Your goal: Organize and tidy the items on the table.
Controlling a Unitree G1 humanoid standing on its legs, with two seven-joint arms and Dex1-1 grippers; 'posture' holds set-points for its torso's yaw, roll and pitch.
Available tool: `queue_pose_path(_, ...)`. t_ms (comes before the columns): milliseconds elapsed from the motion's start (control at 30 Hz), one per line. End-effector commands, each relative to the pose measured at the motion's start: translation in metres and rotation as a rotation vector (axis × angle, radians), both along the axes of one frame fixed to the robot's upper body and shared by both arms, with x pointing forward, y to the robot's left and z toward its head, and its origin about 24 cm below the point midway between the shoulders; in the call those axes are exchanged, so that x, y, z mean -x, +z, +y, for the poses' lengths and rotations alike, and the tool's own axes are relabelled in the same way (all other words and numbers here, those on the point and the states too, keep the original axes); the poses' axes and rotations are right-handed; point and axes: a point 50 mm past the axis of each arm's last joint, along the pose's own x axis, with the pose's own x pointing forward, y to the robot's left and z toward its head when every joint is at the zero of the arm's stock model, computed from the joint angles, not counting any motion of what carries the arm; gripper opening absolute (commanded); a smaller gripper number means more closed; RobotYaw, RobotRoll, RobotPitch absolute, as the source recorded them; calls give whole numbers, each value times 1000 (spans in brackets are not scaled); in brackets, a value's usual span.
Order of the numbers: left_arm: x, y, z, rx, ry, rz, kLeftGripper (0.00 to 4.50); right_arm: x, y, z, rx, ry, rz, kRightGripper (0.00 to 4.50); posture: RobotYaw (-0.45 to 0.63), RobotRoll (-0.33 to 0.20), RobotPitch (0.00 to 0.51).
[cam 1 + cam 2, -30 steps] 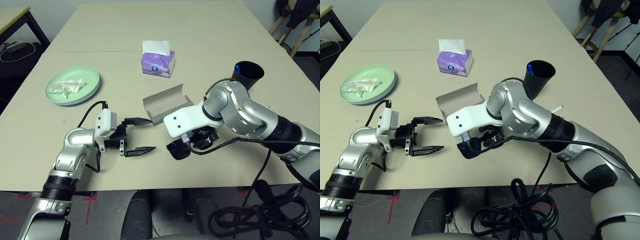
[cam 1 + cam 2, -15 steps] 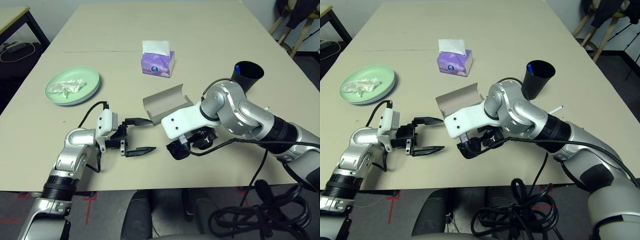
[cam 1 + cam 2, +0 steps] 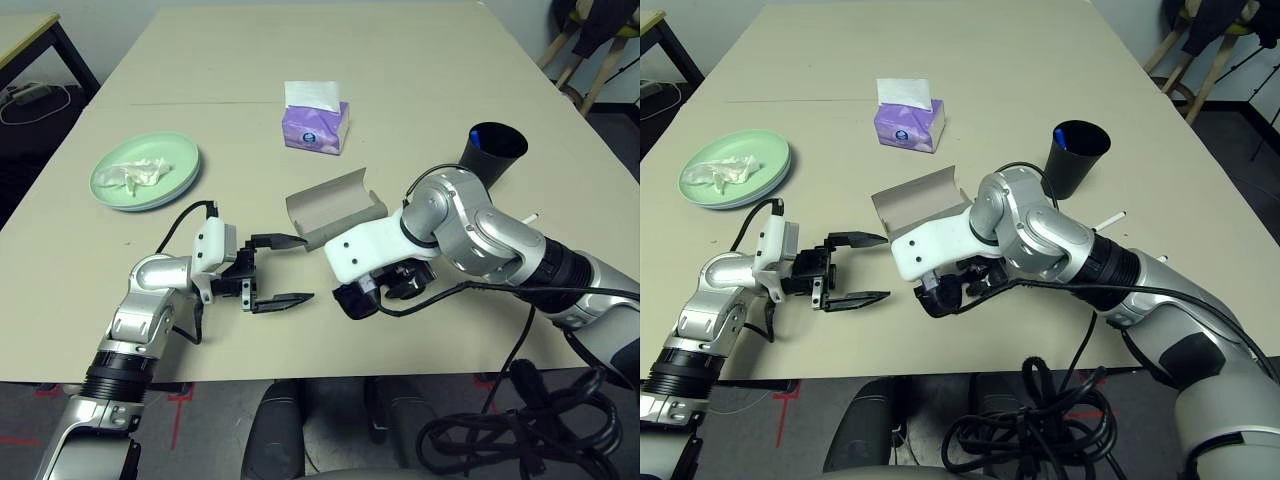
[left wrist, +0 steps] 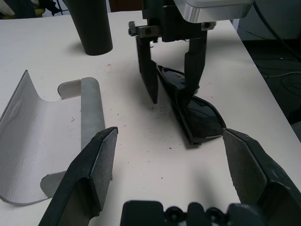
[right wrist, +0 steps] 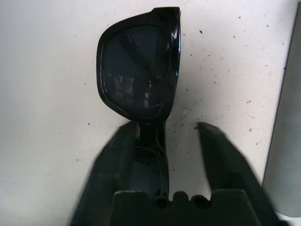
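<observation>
Sunglasses (image 4: 190,110) lie near the surface's (image 3: 420,90) front edge, the right claw (image 4: 170,80) straddling them, half-closed for a pickup; left claw (image 3: 272,270) waits spread beside the open case (image 3: 335,205).

An office or lab: large beige table (image 3: 420,60), cables (image 3: 30,100) on dark floor.

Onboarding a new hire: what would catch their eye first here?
The right gripper pointing down astride black sunglasses near the table's front edge, fingers either side of the frame. Beside them lies an open grey case, with the open left gripper facing it.
</observation>
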Motion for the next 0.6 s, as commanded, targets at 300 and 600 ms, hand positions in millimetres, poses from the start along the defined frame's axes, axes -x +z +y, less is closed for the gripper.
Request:
queue_pose_path(300,3,-2,0,-16,-13,1,4500,4,4,2,-9,33,3,355,101,0,159)
queue_pose_path(600,2,3,2,0,9,-18,4500,3,38,-3,-78,56,-50,355,106,0,154)
